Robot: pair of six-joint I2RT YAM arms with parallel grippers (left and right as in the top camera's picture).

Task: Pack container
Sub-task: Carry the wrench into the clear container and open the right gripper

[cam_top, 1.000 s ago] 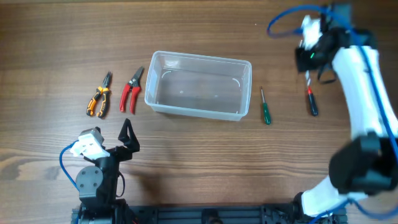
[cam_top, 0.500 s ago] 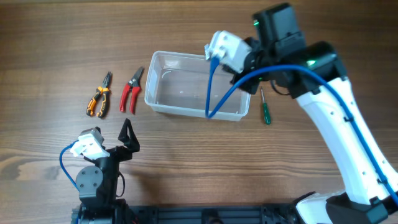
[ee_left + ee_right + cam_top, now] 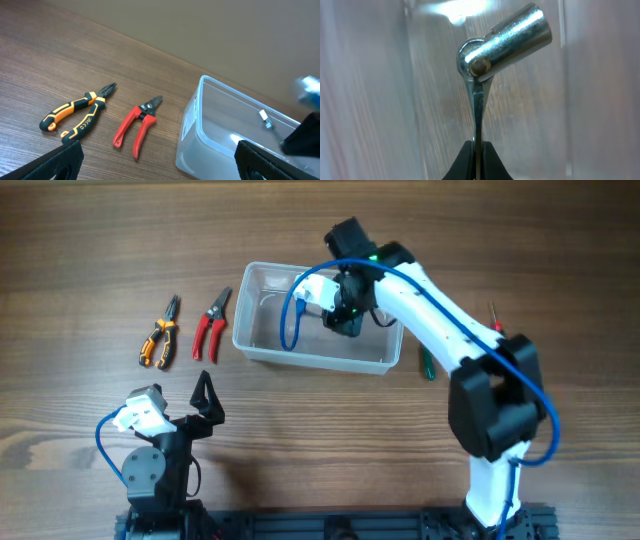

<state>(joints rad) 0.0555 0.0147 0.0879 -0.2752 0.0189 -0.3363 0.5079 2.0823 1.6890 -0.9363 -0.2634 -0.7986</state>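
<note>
The container (image 3: 258, 348) is a clear plastic tub at the table's middle; it also shows in the left wrist view (image 3: 200, 125) and the right wrist view (image 3: 365, 100). My right gripper (image 3: 343, 315) reaches down inside it. It is shut (image 3: 478, 160) on the thin shank of a shiny metal socket wrench (image 3: 495, 45), whose swivel head hangs over the tub floor. The wrench tip shows in the left wrist view (image 3: 265, 119). My left gripper (image 3: 207, 402) is open and empty (image 3: 160, 167), near the front left, short of the tub.
Orange-and-black pliers (image 3: 158, 335) (image 3: 75, 112) and red pruners (image 3: 210, 326) (image 3: 137, 125) lie left of the tub. A green screwdriver (image 3: 427, 365) lies right of it. A red-tipped screwdriver (image 3: 492, 315) further right is mostly hidden by the right arm.
My right arm has swung from the far right of the table leftward and down into the container. The left arm has not moved.
</note>
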